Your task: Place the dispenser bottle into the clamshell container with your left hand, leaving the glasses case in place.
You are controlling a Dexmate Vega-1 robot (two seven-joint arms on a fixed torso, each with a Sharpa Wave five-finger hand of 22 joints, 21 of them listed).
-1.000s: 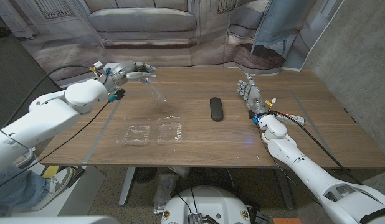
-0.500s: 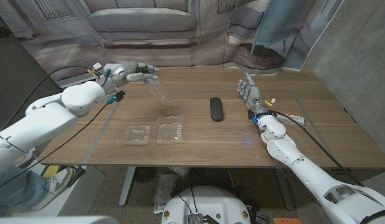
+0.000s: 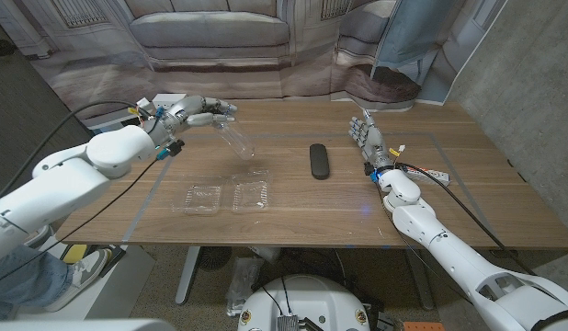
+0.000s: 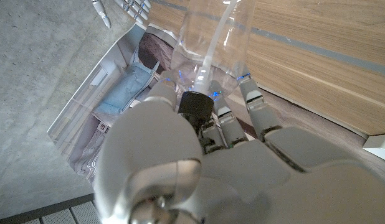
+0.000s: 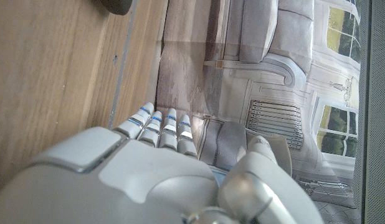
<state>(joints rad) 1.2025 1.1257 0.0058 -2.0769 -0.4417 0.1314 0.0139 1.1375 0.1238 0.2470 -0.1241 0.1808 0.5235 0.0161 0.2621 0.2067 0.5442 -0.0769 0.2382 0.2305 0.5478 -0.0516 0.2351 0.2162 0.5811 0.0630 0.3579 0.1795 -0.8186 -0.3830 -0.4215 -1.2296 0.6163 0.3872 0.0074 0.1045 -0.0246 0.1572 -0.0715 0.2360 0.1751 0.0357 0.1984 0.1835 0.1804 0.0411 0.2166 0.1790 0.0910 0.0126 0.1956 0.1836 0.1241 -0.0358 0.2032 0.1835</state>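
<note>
Left hand (image 3: 194, 111) carrying the dispenser bottle (image 3: 236, 141), fingers (image 4: 258, 106) wrapped round its neck end, seen in the wrist view closed about the black collar. Compared with one second earlier, displaced slightly toward table centre, bottle base now nearer the clamshell container (image 3: 227, 196); transport phase judged under way, release not yet due. Bottle clear, colourless, tilted with base down and toward the container, a thin dip tube visible inside, held in the air above the wooden table (image 3: 449, 184). Clamshell container lying open, both transparent halves side by side, nothing inside. Glasses case (image 3: 319, 161) dark, resting well apart from the container, untouched. Right hand (image 3: 367, 136) standing on edge near the case, fingers extended close together, holding nothing.
</note>
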